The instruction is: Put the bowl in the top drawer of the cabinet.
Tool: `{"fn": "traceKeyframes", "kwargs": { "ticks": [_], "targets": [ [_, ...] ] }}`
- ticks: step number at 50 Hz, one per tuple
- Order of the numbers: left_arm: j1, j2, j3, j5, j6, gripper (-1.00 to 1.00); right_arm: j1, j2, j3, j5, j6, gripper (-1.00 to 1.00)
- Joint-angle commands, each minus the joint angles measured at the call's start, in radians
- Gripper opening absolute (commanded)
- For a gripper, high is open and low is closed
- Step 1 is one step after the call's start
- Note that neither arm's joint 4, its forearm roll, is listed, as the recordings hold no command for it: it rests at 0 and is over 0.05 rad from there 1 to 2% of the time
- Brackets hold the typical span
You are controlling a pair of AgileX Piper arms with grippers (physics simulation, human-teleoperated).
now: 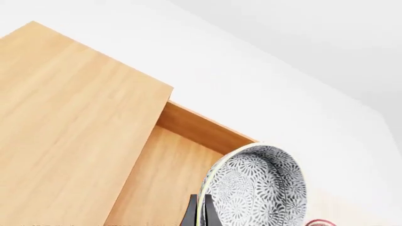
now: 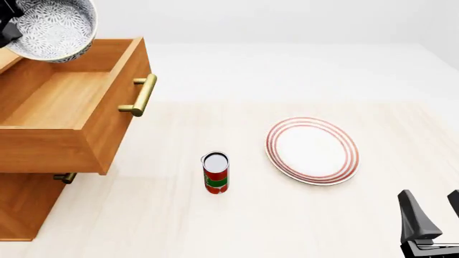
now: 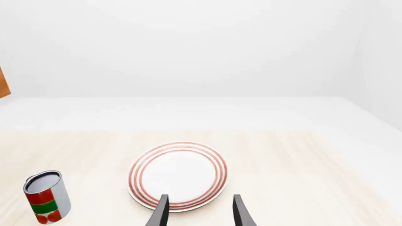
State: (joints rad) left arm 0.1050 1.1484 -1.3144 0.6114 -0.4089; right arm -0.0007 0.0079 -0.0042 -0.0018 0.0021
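Note:
The flower-patterned bowl (image 2: 54, 27) hangs tilted at the far left, above the back of the pulled-out top drawer (image 2: 68, 102) of the cabinet (image 2: 21, 207). My left gripper (image 1: 200, 214) is shut on the bowl's (image 1: 257, 188) rim, and the drawer's inside (image 1: 163, 174) lies beyond it in the left wrist view. The drawer's brass bar handle (image 2: 141, 95) points to the right. My right gripper (image 2: 432, 207) stands open low at the front right, short of the plate; its fingers (image 3: 161, 212) hold nothing.
A white plate with red rings (image 2: 312, 150) lies right of centre. A red and green can (image 2: 216, 172) stands upright in the middle, right of the cabinet. The lower drawer's small brass handle (image 2: 64, 177) peeks out under the top drawer.

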Motion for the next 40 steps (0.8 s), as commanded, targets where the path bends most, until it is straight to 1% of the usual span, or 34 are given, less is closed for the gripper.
{"fn": "traceKeyframes", "kwargs": {
  "ticks": [1,15,24,40],
  "targets": [
    [0.000,-0.009,0.021,-0.004,0.012,-1.00,0.000,0.000,0.000,0.000,0.000,1.00],
    [0.002,0.011,0.033,-0.014,0.019,-1.00,0.000,0.000,0.000,0.000,0.000,1.00],
    [0.017,0.025,0.047,-0.020,0.015,-1.00,0.000,0.000,0.000,0.000,0.000,1.00],
    [0.031,0.032,0.043,-0.003,0.028,-1.00,0.000,0.000,0.000,0.000,0.000,1.00]
  ]
}}
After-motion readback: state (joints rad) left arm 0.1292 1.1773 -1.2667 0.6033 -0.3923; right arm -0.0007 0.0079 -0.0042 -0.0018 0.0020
